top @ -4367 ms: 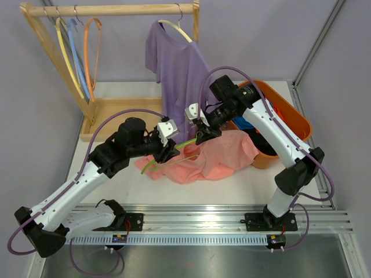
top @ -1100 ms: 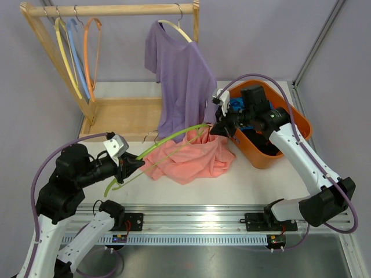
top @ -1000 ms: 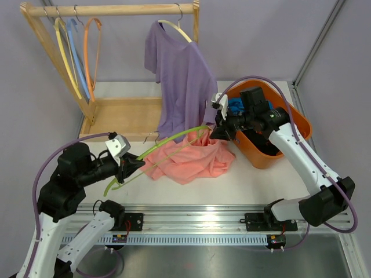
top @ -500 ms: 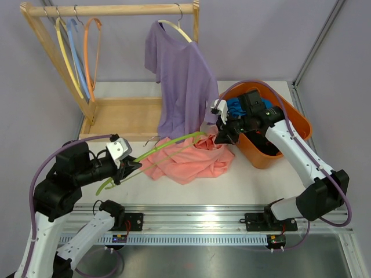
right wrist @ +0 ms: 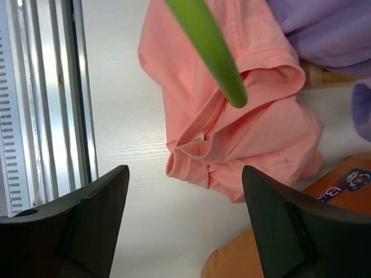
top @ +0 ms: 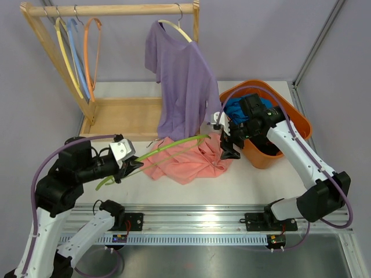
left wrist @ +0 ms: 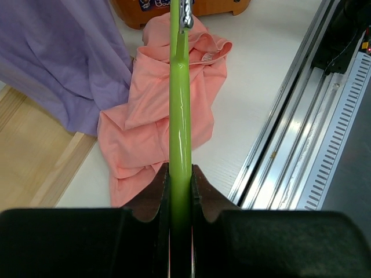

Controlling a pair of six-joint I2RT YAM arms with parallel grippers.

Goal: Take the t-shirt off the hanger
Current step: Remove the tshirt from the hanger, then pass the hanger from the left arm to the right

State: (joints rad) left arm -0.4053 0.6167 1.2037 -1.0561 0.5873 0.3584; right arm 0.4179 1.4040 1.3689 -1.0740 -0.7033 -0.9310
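Observation:
The pink t-shirt (top: pixel 185 165) lies crumpled on the white table, its collar toward the right. Over it slants the green hanger (top: pixel 168 146), held low at the left by my left gripper (top: pixel 128 166), which is shut on the hanger's bar (left wrist: pixel 179 116). In the right wrist view one bare hanger tip (right wrist: pixel 208 46) hangs free above the t-shirt (right wrist: pixel 232 127). Whether any of the hanger is still inside the cloth I cannot tell. My right gripper (top: pixel 230 146) hovers over the t-shirt's right edge, beside the basket. It is open with nothing between its fingers (right wrist: pixel 184 171).
An orange basket (top: pixel 295 116) with blue and dark clothes stands at the right. A purple t-shirt (top: pixel 179 75) hangs from the wooden rack (top: pixel 116 10), reaching down behind the pink one. Three empty hangers (top: pixel 75 52) hang at the rack's left. A metal rail (top: pixel 203 220) runs along the near edge.
My right gripper has opened and let go of the pink t-shirt, which has dropped crumpled onto the table. The right gripper has moved down and to the right. The left still holds the hanger.

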